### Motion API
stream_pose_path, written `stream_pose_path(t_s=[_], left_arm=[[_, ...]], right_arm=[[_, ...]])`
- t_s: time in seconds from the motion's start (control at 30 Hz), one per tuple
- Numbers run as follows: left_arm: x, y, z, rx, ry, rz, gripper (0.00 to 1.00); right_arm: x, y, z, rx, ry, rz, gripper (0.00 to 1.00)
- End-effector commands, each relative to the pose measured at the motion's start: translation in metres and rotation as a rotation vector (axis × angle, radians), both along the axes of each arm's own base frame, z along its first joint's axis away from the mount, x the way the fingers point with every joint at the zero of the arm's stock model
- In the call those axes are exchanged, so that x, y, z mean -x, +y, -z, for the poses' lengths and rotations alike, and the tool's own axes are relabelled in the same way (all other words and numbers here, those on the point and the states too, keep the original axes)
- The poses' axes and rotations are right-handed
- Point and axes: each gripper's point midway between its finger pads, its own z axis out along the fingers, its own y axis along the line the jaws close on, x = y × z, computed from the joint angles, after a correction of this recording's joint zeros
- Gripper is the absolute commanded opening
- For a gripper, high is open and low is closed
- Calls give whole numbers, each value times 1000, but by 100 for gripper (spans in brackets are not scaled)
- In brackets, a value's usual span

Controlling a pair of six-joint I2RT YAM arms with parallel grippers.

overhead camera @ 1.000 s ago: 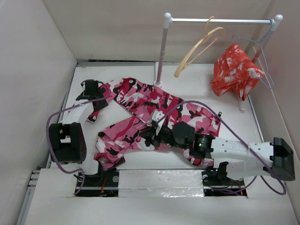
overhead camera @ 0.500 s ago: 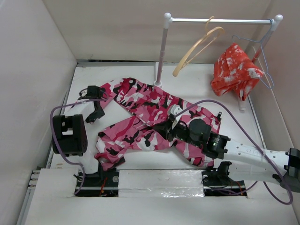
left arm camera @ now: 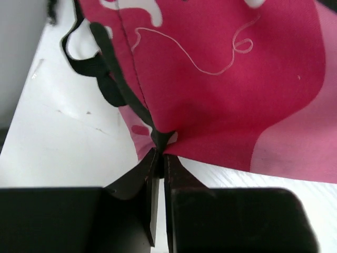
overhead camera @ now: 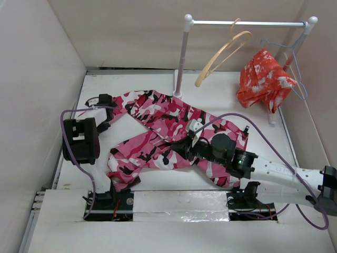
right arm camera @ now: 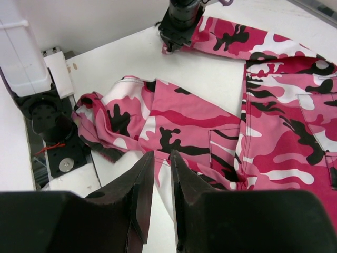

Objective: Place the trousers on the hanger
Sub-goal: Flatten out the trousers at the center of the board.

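Trousers (overhead camera: 174, 132) lie flat and rumpled across the middle of the white counter (overhead camera: 226, 92), 1 leg reaching toward the left wall, the other folded toward the near edge. The hanger (overhead camera: 224, 52) hangs tilted on the rail (overhead camera: 247, 23) at the back, well apart from the fabric. On the same rail, to the right, a wire hanger (overhead camera: 295, 63) carries a red-orange garment (overhead camera: 263, 79). The rail's left post (overhead camera: 181, 58) stands just behind the trousers. I note the right arm's purple cable (overhead camera: 221, 115) arching over the cloth.

Left jaws: pinched tight on a dark-edged hem of the trousers, close to the left wall (overhead camera: 31, 79). Right jaws: a narrow slit apart over the mid-section, nothing between them that I can see. Bare counter shows between the trousers and the back-right corner.
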Motion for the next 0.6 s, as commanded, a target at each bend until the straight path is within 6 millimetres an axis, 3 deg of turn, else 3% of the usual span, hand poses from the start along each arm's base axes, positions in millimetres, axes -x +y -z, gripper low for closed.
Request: stream_pose_path(t_s=[0.0,0.1,0.17,0.2,0.27,0.3,0.37,0.4,0.57], left_arm=[[-10,18,-31,-109,-30,-30,0],[-22,4,-59,-141,-110,4,0],[-29,-10,-97,-148,-226,29,0],[-33,-16,-131,-140,-326,36,0],[-33,-24,-164,-108,-419,58,0],[-31,-27,-196,-85,-510,73,0],[-31,-36,-220,-39,-578,113,0],[-27,-36,-241,-37,-629,120,0],[-36,-31,-265,-16,-669,133,0]], right_arm=[[-1,4,-7,-32,-14,-14,24],[-1,4,-6,-25,-15,-15,24],[-3,2,-5,-19,-19,1,24],[-4,1,-5,-16,-19,6,24],[-11,-3,-6,-16,-25,51,24],[-11,-5,-6,-16,-25,59,24],[-13,-7,-7,-15,-26,74,24],[-17,-10,-6,-13,-24,90,24],[-34,-23,-6,-12,-9,151,24]])
